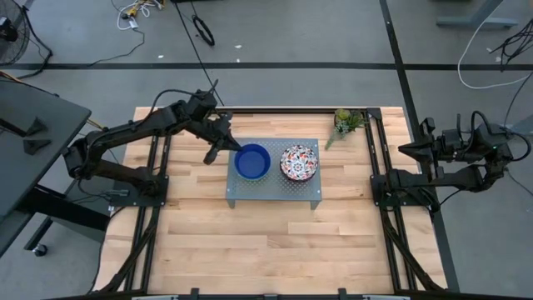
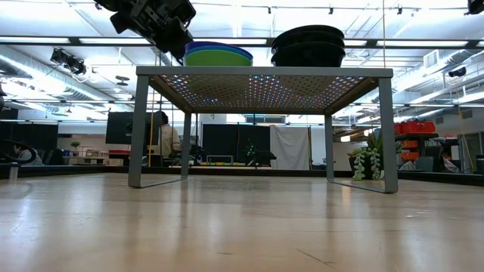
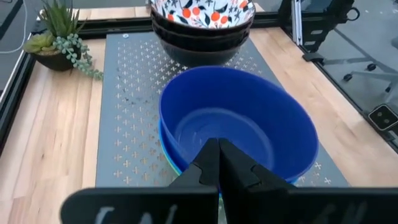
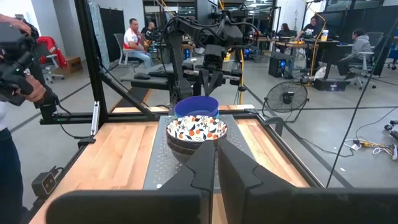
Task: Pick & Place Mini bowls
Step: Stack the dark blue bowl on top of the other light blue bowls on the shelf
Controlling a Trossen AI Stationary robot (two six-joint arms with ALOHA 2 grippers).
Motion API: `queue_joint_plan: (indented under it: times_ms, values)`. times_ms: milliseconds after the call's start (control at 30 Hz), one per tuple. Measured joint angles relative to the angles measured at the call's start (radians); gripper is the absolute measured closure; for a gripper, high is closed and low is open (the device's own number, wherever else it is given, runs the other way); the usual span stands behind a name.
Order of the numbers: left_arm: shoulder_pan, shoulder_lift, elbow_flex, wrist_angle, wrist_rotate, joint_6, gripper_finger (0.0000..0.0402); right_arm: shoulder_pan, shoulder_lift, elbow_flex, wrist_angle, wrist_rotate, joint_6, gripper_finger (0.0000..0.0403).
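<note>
High view: left claw point(image 1: 223, 147) clenched on the rim of the blue stack's top bowl on the stand point(image 1: 250, 193).
Two stacks sat side by side on the perforated stand, likely nested to save room: plain bowls point(image 1: 252, 161) with dark blue on top and green showing beneath, and floral bowls point(image 1: 299, 162), at least two, exact count unclear. The right claw point(image 4: 216, 163), fingers nearly together and empty, waited at the counter's point(image 1: 250, 250) right edge.

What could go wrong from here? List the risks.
The left claw, shut, sits at the rim of the dark blue bowl, which tops a nested stack; lifting may drag the green bowl along. The stack stands on the raised perforated stand, so a nudge could tip bowls off.
</note>
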Motion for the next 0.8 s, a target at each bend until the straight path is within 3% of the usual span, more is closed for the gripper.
queue_joint_plan:
  times_ms: [800]
  values:
    - [0.000,0.000,0.000,-0.047,-0.039,0.023,0.0401,0.000,0.000,0.000,0.000,0.000,0.000,0.0380]
